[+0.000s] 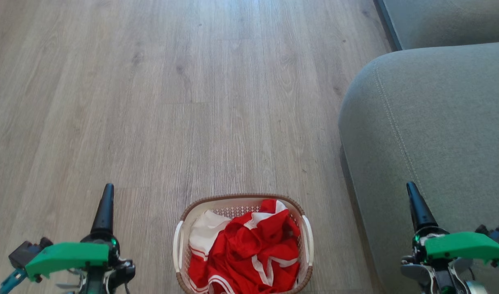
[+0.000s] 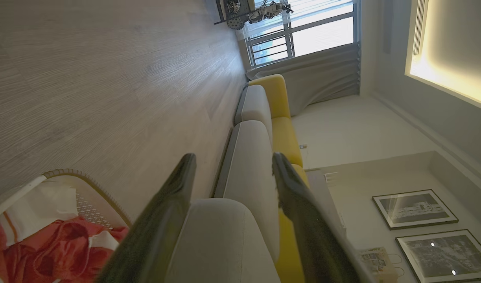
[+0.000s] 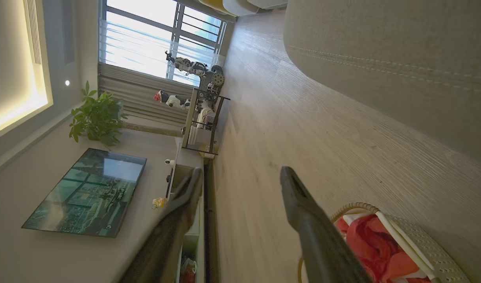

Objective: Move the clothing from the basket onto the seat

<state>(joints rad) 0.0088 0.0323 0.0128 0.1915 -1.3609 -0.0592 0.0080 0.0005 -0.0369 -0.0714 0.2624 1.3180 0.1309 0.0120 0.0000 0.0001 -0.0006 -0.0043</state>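
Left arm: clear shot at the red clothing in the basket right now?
Probably yes. The left gripper is open and holds nothing, the red clothing lies heaped at the open top of the basket just to its right, and nothing stands between them.

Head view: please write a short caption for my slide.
Red clothing lies in the basket on the floor, between the left gripper and right gripper, beside the seat.

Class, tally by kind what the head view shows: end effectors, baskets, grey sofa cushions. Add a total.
End effectors: 2, left end effector, right end effector
Baskets: 1, the basket
Grey sofa cushions: 2, the seat, a farther cushion
Total: 5
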